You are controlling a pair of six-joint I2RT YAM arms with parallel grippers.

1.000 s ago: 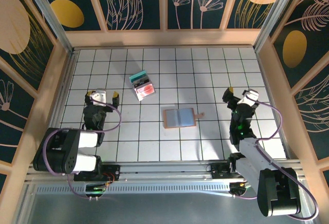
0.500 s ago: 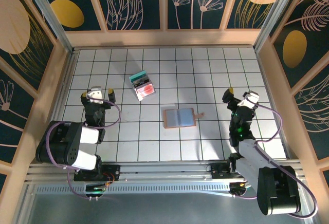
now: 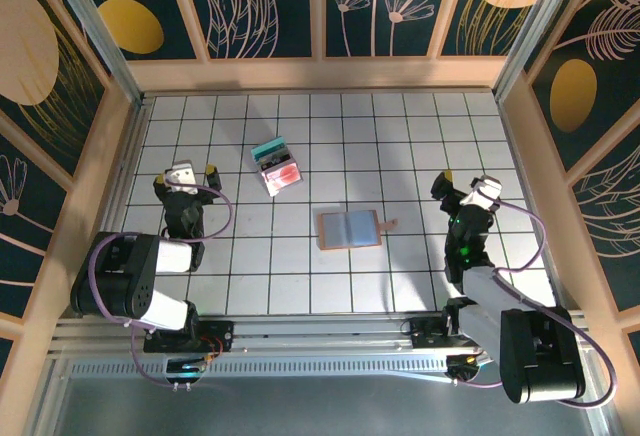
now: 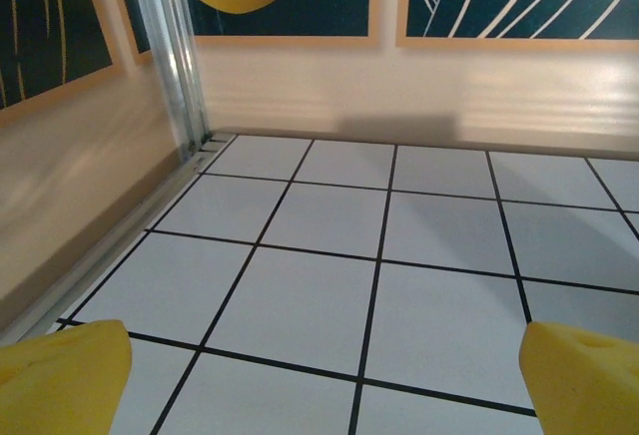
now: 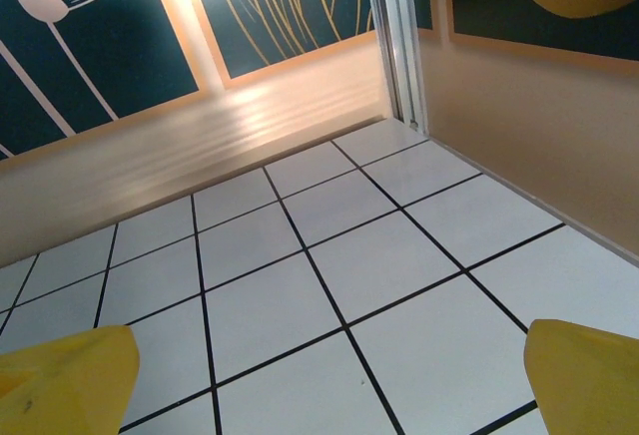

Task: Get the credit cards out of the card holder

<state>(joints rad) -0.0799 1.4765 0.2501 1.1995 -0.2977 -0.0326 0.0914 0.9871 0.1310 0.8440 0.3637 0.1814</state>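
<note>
The card holder (image 3: 350, 228) lies open and flat near the table's middle, blue-grey inside up, its little tab (image 3: 388, 224) pointing right. A small pile of credit cards (image 3: 277, 166), teal on top at the back and red in front, lies on the tiles up and left of the holder, apart from it. My left gripper (image 3: 185, 176) hovers open at the left side, well left of the cards. My right gripper (image 3: 462, 184) stands open at the right side, right of the holder. In both wrist views the yellow fingertips (image 4: 60, 375) (image 5: 65, 375) are wide apart over bare tiles.
The white gridded table (image 3: 420, 146) is walled by wooden rails: a back rail (image 3: 320, 74), a left one (image 3: 110, 156) and a right one (image 3: 520, 156). The left wrist view looks at the back-left corner post (image 4: 180, 56), the right wrist view at the back-right corner post (image 5: 399, 36).
My left gripper has swung left and a little toward the back, away from the cards. The right arm has barely shifted. Cards and holder have not moved.
</note>
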